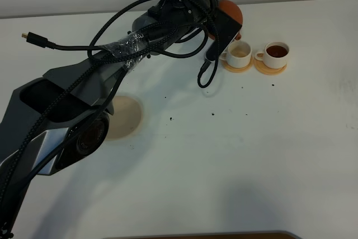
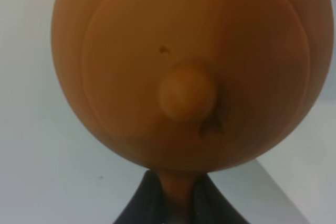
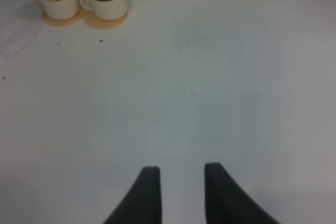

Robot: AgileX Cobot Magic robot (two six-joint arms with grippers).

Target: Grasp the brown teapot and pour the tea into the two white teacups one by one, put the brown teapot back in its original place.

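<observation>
The brown teapot (image 1: 231,10) is held in the air at the back of the table, just behind and left of the two white teacups. In the left wrist view its lid and knob (image 2: 186,94) fill the frame, and my left gripper (image 2: 176,203) is shut on its handle. The left teacup (image 1: 240,52) shows a pale inside. The right teacup (image 1: 277,52) holds dark tea (image 1: 277,51). The large tan coaster (image 1: 124,117) lies bare at the left. My right gripper (image 3: 181,192) is open and empty over bare table, far from the cups (image 3: 59,1) (image 3: 109,1).
Each cup stands on a small orange-tan coaster (image 1: 237,68) (image 1: 271,70). My left arm and its cables (image 1: 140,43) stretch across the table's left and middle. Dark specks (image 1: 170,118) dot the white table. A loose cable plug (image 1: 26,36) hangs at the far left.
</observation>
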